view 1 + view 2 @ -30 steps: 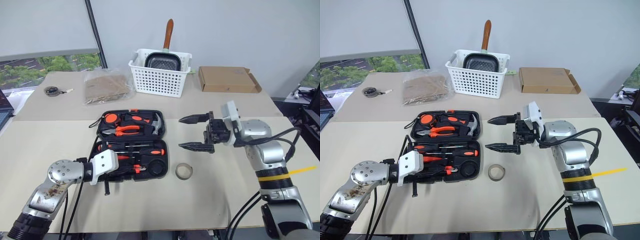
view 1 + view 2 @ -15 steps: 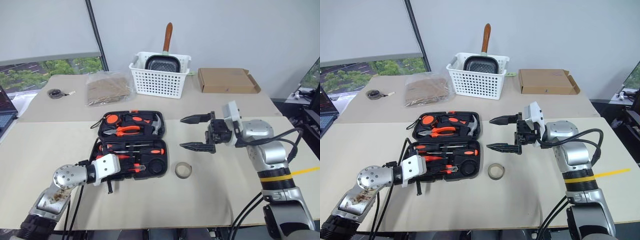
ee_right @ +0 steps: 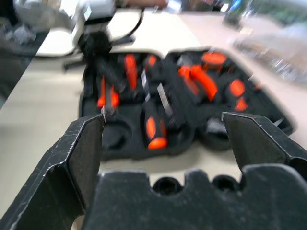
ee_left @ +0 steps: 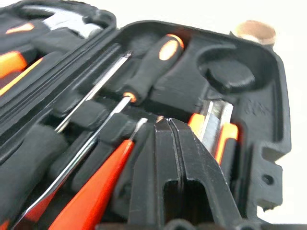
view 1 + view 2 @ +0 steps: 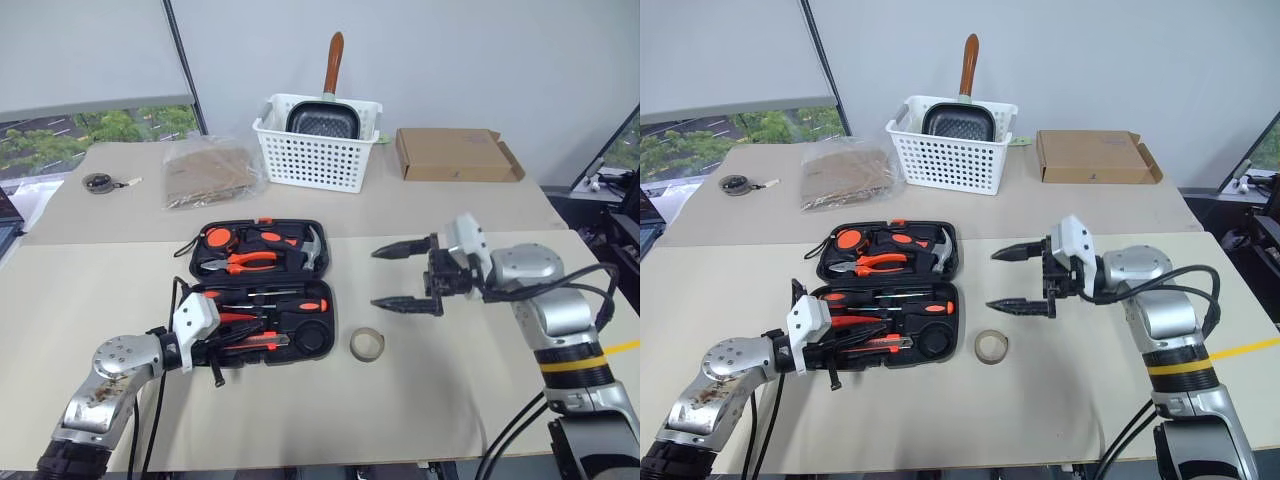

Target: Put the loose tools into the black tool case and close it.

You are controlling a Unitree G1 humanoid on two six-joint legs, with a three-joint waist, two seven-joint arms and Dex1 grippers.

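Observation:
The black tool case [image 5: 318, 318] lies open on the table. Its near half holds two screwdrivers [image 4: 153, 67], a slim orange tool [image 4: 91, 196] and an orange-black utility knife [image 4: 213, 129]. A small greyish tape ring [image 5: 367, 345] lies on the table just right of the case. My left gripper [image 4: 160, 122] is shut with nothing between its fingers. It hovers over the near half, between the slim orange tool and the knife. My right gripper [image 5: 380, 278] hangs wide open and empty above the table. It is right of the case and behind the tape ring, pointing at the case.
A white perforated basket [image 5: 318, 150] holding a pan stands at the back. A cardboard box [image 5: 455, 155] sits to its right and a plastic bag [image 5: 208, 172] to its left. A small round object [image 5: 100, 182] lies at the far left. Pliers, hammer and tape measure sit in the case's far half.
My right gripper, still wide open, has sunk a little and drawn back to the right, away from the case. My left wrist has rolled over the case's near corner. The view has shifted.

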